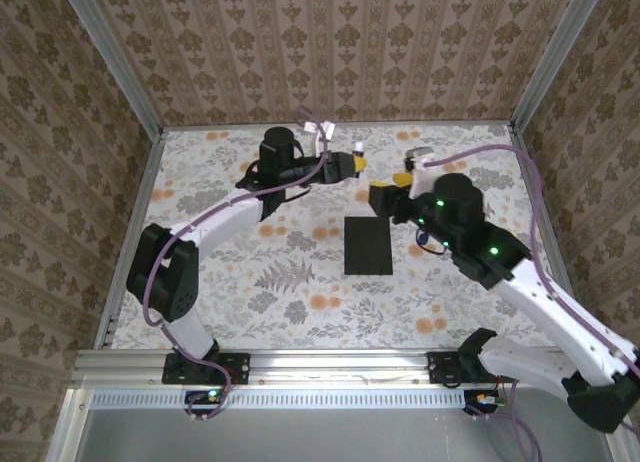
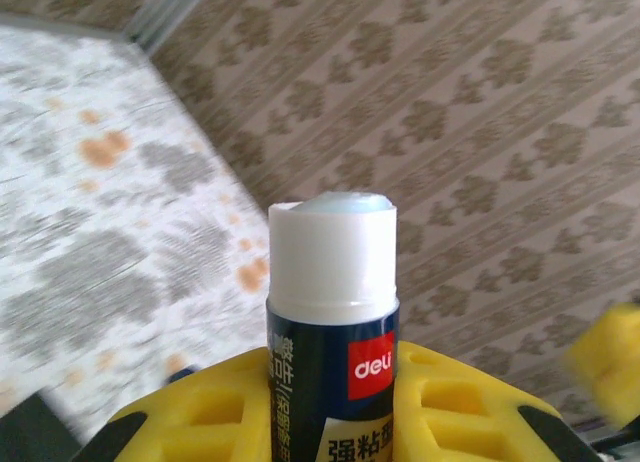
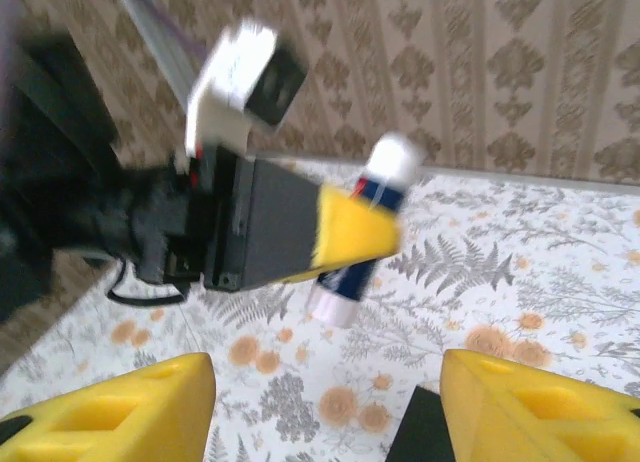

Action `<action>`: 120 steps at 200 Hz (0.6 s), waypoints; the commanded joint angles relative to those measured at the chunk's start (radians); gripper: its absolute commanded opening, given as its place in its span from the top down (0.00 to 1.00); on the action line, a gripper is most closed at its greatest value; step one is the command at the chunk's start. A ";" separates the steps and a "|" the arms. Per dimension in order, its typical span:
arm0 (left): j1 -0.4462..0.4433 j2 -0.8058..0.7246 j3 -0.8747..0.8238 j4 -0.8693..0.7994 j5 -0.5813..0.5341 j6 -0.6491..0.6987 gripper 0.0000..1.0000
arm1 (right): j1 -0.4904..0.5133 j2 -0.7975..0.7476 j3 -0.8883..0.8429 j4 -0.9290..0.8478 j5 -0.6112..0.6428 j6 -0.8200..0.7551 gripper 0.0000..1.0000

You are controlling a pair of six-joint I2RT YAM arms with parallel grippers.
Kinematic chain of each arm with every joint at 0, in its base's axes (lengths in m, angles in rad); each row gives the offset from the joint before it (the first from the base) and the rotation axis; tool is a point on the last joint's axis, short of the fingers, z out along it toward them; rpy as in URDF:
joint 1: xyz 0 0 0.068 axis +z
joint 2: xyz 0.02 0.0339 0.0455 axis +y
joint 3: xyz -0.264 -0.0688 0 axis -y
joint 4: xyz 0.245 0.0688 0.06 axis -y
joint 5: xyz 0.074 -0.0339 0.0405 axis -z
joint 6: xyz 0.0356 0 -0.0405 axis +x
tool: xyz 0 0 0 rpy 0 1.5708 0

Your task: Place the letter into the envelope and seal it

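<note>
Glue stick point(image 2: 332, 282) is clamped in left end effector point(image 1: 350, 165), right end effector point(image 3: 325, 407) is held apart, envelope point(image 1: 367, 245) lies flat on desk point(image 1: 250, 302) at stick's 6 o'clock; glue is best dabbed lightly along the flap while envelope is pinned.

Left wrist: uncapped blue glue tube point(image 2: 332, 282), base cut by bottom edge. Right wrist: flat black paper envelope point(image 3: 418, 432), corner visible, rest cut off.

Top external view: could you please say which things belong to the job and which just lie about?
For the job: envelope; glue stick, held in the left gripper, likely for sealing; its cap, the small dark item beside the right arm.
Lying about: nothing.
</note>
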State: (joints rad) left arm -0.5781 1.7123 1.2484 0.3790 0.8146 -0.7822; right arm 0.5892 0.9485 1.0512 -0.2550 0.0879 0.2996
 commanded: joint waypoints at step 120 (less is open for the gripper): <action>-0.140 -0.285 -0.167 -0.516 -0.494 1.075 1.00 | -0.459 0.341 0.189 -0.499 -0.288 0.177 0.10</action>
State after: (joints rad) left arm -0.6727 1.4673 1.1316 -0.1062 0.5171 0.1246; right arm 0.1524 1.2591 1.1824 -0.6399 -0.1822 0.4606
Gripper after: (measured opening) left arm 0.239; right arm 0.898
